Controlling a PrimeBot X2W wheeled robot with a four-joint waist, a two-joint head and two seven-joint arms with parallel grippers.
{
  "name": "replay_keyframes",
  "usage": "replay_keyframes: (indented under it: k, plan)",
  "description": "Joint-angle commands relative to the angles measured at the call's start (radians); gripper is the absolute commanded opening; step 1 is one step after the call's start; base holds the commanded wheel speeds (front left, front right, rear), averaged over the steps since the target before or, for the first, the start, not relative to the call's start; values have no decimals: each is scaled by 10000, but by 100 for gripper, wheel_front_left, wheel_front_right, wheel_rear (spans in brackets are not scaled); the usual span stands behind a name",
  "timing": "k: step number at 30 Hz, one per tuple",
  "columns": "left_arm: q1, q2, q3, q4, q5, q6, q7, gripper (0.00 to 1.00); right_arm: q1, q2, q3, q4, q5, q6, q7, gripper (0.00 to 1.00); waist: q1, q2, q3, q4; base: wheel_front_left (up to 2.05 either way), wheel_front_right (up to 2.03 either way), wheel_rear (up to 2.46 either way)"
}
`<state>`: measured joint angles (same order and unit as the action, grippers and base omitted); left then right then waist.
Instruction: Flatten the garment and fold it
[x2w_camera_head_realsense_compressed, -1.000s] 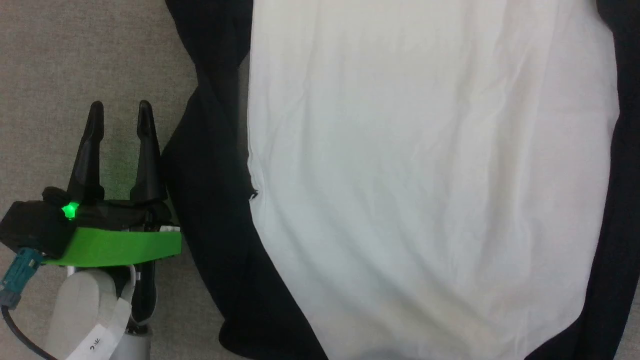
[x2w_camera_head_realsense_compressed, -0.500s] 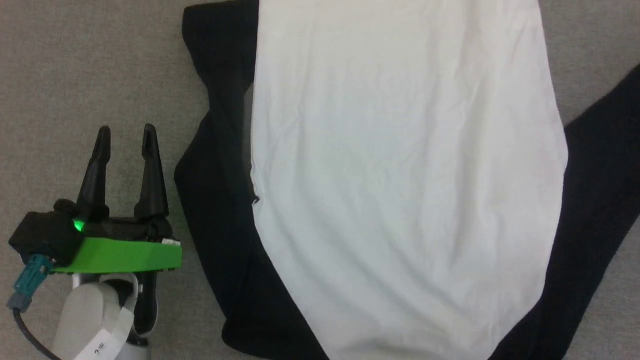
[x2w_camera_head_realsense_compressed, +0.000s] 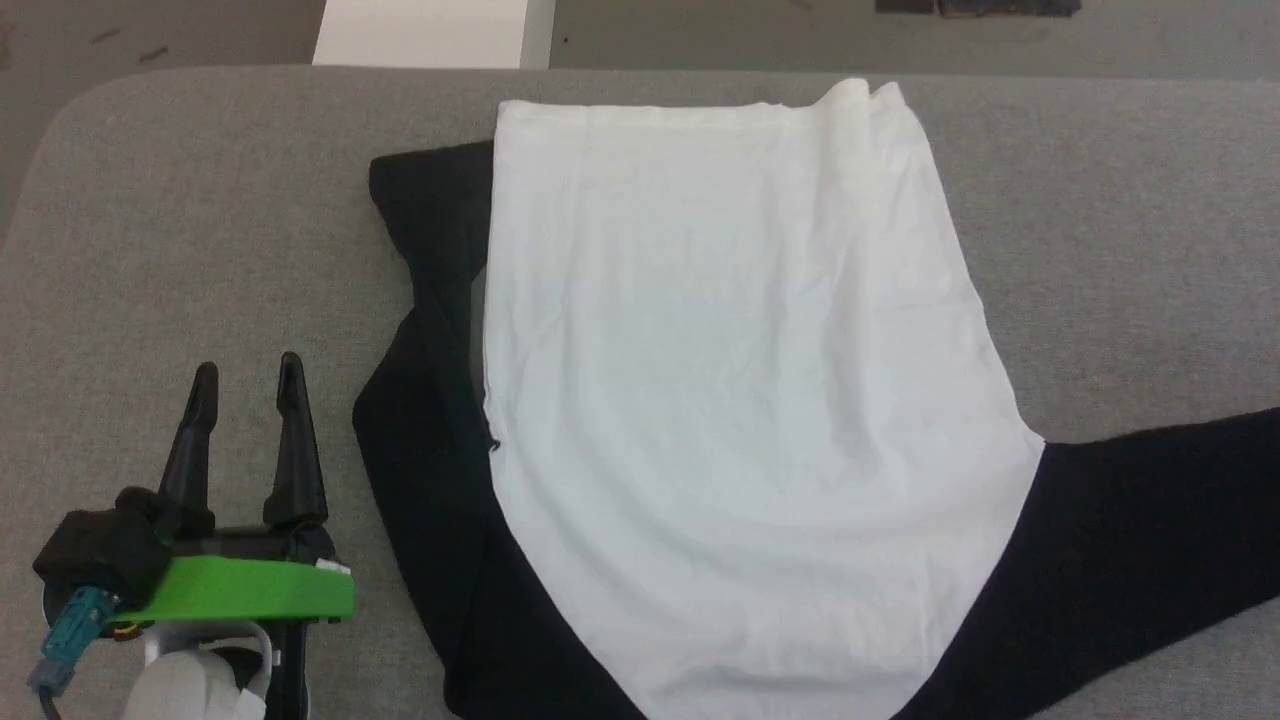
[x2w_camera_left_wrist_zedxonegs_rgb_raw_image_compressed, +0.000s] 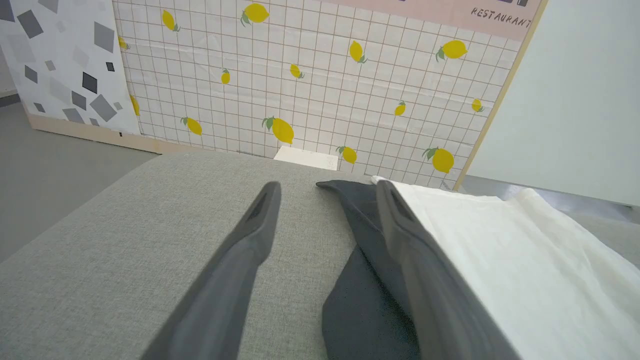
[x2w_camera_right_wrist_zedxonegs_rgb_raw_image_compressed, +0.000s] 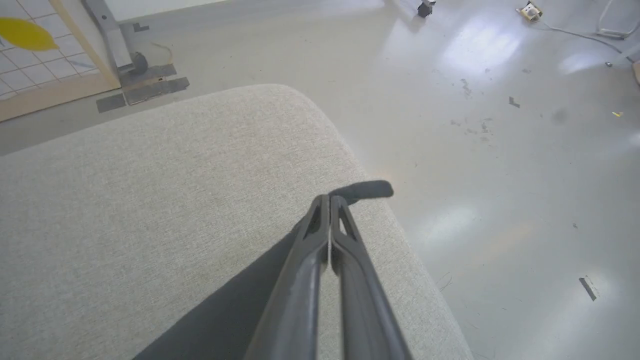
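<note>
The garment (x2w_camera_head_realsense_compressed: 740, 400) lies spread on the grey cushion, white body panel up, black side folded along its left. Its black right sleeve (x2w_camera_head_realsense_compressed: 1150, 530) stretches out toward the right edge of the head view. My left gripper (x2w_camera_head_realsense_compressed: 247, 365) hangs open over the cushion just left of the shirt's black side, holding nothing. In the left wrist view my left gripper (x2w_camera_left_wrist_zedxonegs_rgb_raw_image_compressed: 327, 186) has its right finger over the garment's (x2w_camera_left_wrist_zedxonegs_rgb_raw_image_compressed: 500, 250) black edge. In the right wrist view my right gripper (x2w_camera_right_wrist_zedxonegs_rgb_raw_image_compressed: 329, 197) is shut on the black sleeve, whose end (x2w_camera_right_wrist_zedxonegs_rgb_raw_image_compressed: 367, 190) pokes out past the tips near the cushion's corner.
The grey cushioned surface (x2w_camera_head_realsense_compressed: 200, 200) has rounded corners and ends just beyond the shirt's far hem. A white box (x2w_camera_head_realsense_compressed: 420, 30) stands behind it, before a lemon-patterned wall panel (x2w_camera_left_wrist_zedxonegs_rgb_raw_image_compressed: 310, 75). Glossy floor (x2w_camera_right_wrist_zedxonegs_rgb_raw_image_compressed: 500, 150) drops away to the right of the cushion edge.
The head camera has pulled back, so the shirt's far hem and the far cushion edge now show. The right black sleeve has gone from bunched alongside the body to stretched rightward. Left gripper stays open.
</note>
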<state>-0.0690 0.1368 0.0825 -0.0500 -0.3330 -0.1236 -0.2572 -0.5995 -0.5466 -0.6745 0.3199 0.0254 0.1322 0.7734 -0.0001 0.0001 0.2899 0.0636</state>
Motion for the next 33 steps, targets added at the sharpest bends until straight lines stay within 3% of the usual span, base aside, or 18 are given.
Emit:
replay_keyframes:
  k: [1, 5, 16, 23, 33]
  plan:
    - [164, -42, 27, -3, 109, -23, -45, 100, 142, -153, -56, -123, -58, -15, -198, 0, 1, -1, -737, -327, 0, 0, 0]
    - [368, -90, -26, 5, 142, -5, -45, 100, 248, -289, 278, -223, 181, -15, -381, 0, 1, -1, -1139, -320, 0, 0, 0]
    - [714, -169, -296, 72, 156, 87, 44, 100, 1140, -621, 4816, -1599, 2281, -15, -546, 0, 1, -1, -1993, -242, 0, 0, 0]
    - [977, -162, -331, -9, 103, 162, 119, 100, 1099, 230, 7845, -2757, 3179, -15, -615, 0, 1, -1, -2265, -148, 0, 0, 0]
    - [1019, -151, -463, -92, 16, 210, 219, 100, 1107, 1689, 11211, -3672, 3937, -15, -672, 0, 1, -1, -2235, 237, 0, 0, 0]
